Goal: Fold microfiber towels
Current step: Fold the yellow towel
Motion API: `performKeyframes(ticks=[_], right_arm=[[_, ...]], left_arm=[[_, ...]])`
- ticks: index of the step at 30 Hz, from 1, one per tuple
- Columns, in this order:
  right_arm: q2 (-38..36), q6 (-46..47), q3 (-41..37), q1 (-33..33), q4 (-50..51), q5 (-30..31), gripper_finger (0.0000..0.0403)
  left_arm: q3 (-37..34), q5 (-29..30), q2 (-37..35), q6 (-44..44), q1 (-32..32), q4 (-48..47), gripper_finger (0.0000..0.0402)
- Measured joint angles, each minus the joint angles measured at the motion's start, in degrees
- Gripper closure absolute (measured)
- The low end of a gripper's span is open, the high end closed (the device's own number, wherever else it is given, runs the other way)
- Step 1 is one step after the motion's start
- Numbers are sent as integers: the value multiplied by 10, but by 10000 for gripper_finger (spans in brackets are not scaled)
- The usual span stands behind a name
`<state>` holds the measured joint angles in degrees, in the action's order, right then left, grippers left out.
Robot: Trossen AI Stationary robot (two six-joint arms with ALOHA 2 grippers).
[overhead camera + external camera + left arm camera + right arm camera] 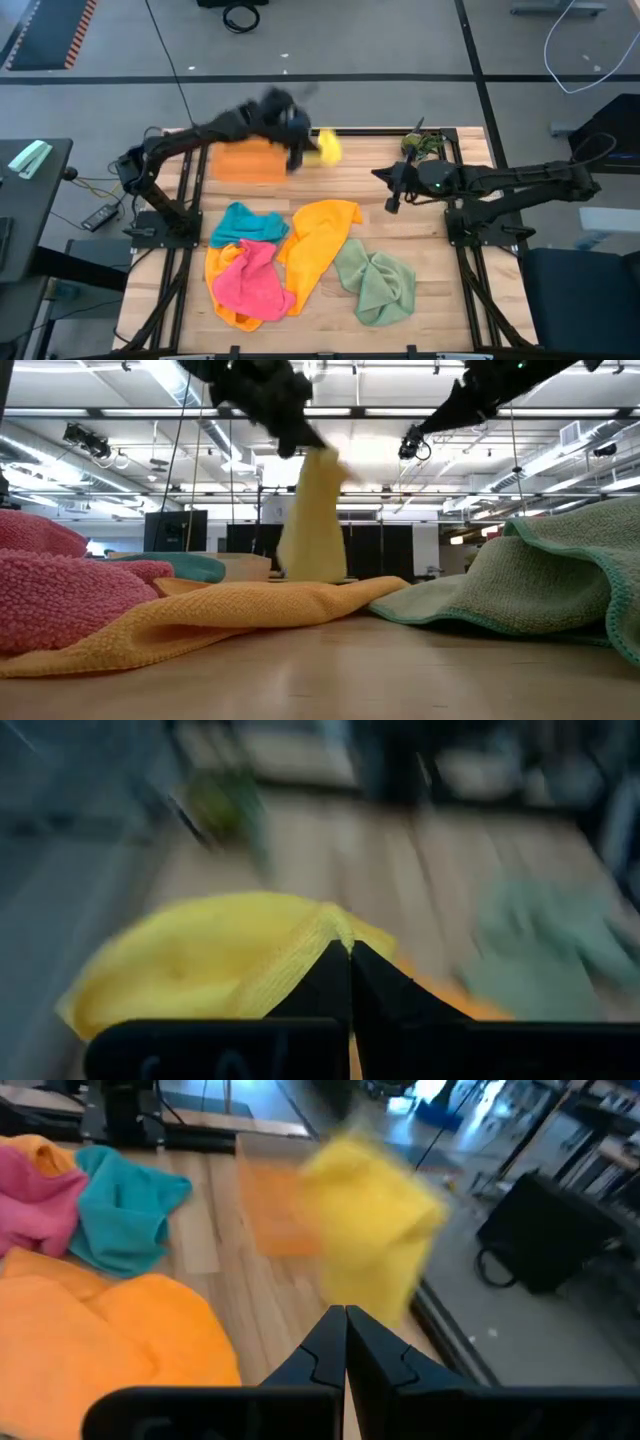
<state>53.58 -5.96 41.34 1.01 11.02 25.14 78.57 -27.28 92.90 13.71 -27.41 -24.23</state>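
Note:
A yellow microfiber towel [328, 148] hangs bunched over the table's far edge, with my left gripper [305, 152] shut on it; in the low view this yellow towel [315, 520] dangles below the blurred gripper [290, 435]. My right gripper [392, 200] is shut and empty, raised at the table's right, pointing toward the yellow towel [370, 1220]. Teal [245, 222], orange [320, 240], pink [250, 280] and green [378, 285] towels lie crumpled on the table, overlapping one another. My left gripper pinches a hemmed, folded-over edge [335, 925] of the yellow towel between its two shut fingertips [325, 985]. The cloth bunches around the fingers and hangs slack below them. Whether its lower end [312, 570] touches the table I cannot tell; the orange towel hides it.
A translucent orange tray [250, 160] stands at the far left of the table, just left of the hanging towel. Another yellow-orange cloth [232, 315] shows under the pink one. Bare wood [400, 225] lies between the pile and the right arm.

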Motion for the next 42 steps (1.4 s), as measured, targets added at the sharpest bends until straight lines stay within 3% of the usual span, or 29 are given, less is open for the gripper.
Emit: performKeyframes(ticks=[2,5,10,16,20,26,32,38,42], right_arm=[[18,18,0,9,0,-26,389],[55,49,-8,11,-6,-60,389],[132,90,-43,-4,-72,-59,389],[274,149,-106,-1,-286,-57,394],[389,176,-91,0,-388,-50,398],[510,235,-60,-18,-396,-23,399],[518,317,-58,-89,-400,-68,400],[471,358,-61,-190,-381,-114,400],[404,320,-61,-213,-361,-79,400]], left_arm=[[-69,3,-1,6,28,22,395],[-186,32,-2,-24,70,158,395],[-316,94,-3,-79,136,331,395],[-356,183,-3,-85,177,333,396],[-356,187,-3,-85,174,342,395],[-356,187,-9,-82,160,339,396],[-356,187,-44,-66,140,341,390],[-355,187,-89,-52,134,340,395],[-355,185,-101,-56,144,329,389]])
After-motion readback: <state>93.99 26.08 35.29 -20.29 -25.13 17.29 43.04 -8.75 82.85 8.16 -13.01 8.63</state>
